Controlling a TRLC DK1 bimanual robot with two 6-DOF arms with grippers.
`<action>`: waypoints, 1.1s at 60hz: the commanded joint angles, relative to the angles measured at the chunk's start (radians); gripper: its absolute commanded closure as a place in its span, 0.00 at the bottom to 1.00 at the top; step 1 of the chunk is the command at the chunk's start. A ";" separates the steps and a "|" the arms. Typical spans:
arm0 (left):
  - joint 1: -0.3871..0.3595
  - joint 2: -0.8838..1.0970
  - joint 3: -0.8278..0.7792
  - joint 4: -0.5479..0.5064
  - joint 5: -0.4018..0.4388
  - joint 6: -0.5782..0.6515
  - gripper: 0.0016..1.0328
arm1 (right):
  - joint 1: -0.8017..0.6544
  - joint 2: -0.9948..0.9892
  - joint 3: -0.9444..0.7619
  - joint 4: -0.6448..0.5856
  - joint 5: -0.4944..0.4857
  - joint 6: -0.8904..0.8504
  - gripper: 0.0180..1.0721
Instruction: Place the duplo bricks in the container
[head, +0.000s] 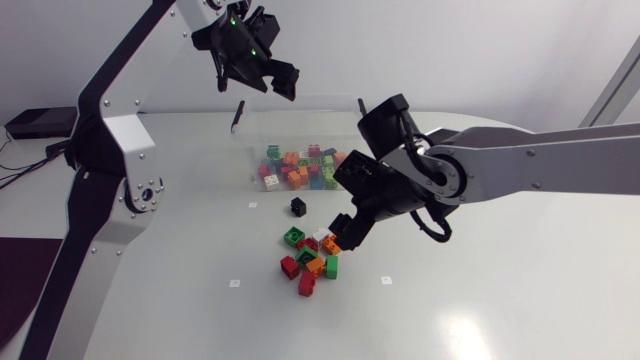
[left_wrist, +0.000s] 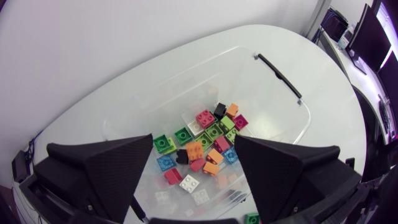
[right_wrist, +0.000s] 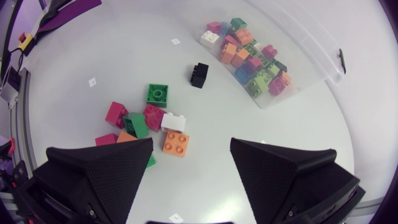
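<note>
The right gripper (head: 342, 228) hangs open and empty over the loose bricks (head: 310, 262), with an orange brick (right_wrist: 176, 142) just ahead of its fingers. The left gripper (left_wrist: 193, 149) (also open, holding nothing) hovers above the clear container (head: 300, 125), which lies at twelve o'clock from the pile. A black brick (head: 297, 206) sits between them.

Green brick (left_wrist: 252, 218) cut off (frame edge), brick pile (head: 314, 266) partly behind right gripper (head: 341, 233)
</note>
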 joint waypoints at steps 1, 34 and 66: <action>0.008 -0.046 -0.084 -0.019 -0.001 -0.045 0.04 | 0.009 -0.021 -0.030 -0.011 0.007 0.023 0.14; 0.012 -0.380 -0.569 -0.035 0.046 -0.077 0.04 | 0.076 0.075 -0.002 -0.022 0.079 0.089 0.14; -0.034 -0.739 -1.239 0.341 0.017 -0.039 0.04 | 0.064 0.255 0.099 -0.041 0.108 0.125 0.14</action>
